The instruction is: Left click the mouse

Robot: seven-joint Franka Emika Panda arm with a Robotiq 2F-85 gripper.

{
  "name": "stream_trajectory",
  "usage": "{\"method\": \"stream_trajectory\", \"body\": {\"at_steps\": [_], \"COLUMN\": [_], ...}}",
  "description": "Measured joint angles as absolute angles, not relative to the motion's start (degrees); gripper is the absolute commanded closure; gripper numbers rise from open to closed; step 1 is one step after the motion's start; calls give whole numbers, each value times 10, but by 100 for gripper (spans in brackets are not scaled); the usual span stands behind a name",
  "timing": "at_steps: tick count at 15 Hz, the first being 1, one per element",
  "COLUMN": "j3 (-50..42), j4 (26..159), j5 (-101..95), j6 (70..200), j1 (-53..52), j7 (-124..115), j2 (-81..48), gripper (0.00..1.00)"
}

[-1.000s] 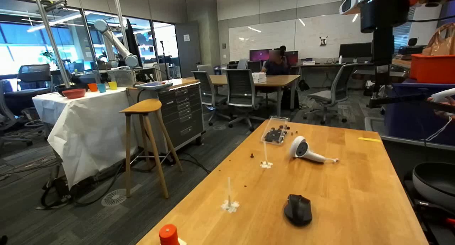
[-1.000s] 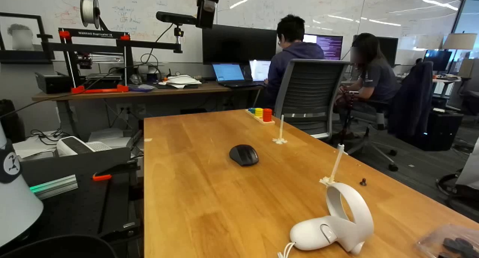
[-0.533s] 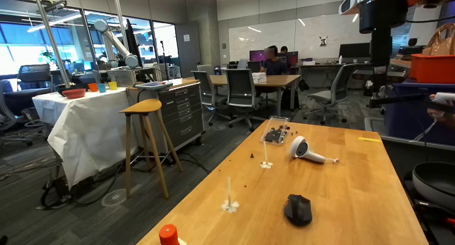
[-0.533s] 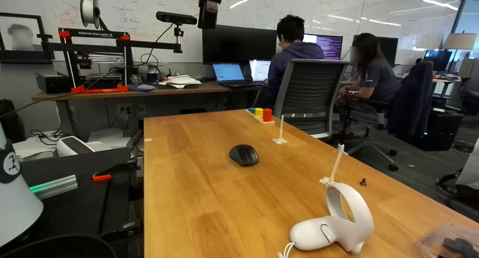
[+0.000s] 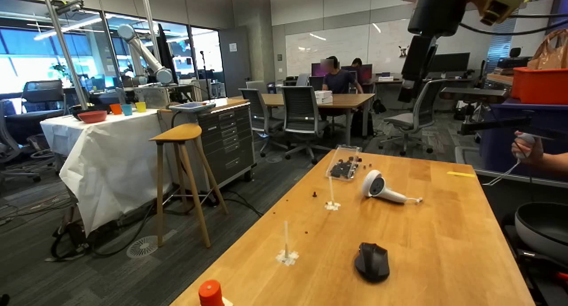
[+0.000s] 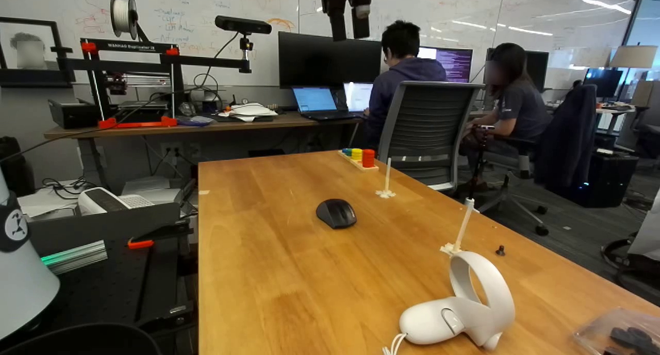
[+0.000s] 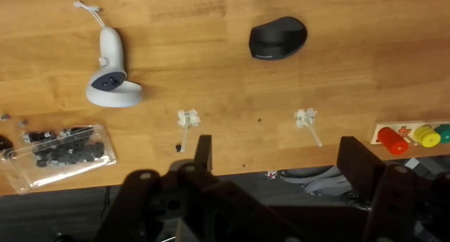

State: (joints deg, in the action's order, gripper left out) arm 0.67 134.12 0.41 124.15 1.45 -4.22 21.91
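Observation:
The mouse (image 5: 372,262) is small, black and rounded. It lies flat on the wooden table (image 5: 435,235), and also shows in an exterior view (image 6: 336,213) and at the upper middle of the wrist view (image 7: 278,38). My gripper (image 7: 276,138) is open, with its two dark fingers wide apart and nothing between them. In both exterior views the gripper (image 5: 407,93) hangs high above the table, well apart from the mouse; its two separate fingers show at the top of an exterior view (image 6: 350,34). Nothing hides the mouse.
A white controller (image 7: 111,70) with a ring lies on the table. Two thin upright sticks (image 7: 186,129) (image 7: 311,128) are taped near one table edge. A clear box of dark bits (image 7: 70,150) and a board with coloured rings (image 7: 406,131) stand along that edge.
The gripper has swung out over the table, leftward in an exterior view and rightward in another, and has tilted. Its two fingers now show apart. The mouse has not moved.

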Motion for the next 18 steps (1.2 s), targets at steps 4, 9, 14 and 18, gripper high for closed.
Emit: {"method": "stream_trajectory", "body": {"at_steps": [4,9,14,18], "j3": [25,45,49,45], "j4": [1351,1370,1375,1374], "j5": [4,-10,-51,-76], "j6": [1329,1426,1483,1501], "j1": [10,3,-2,-2], "j7": [-53,-81,-122,-146], "j2": [164,87,16,-25], "gripper": [70,100,100,100]}}
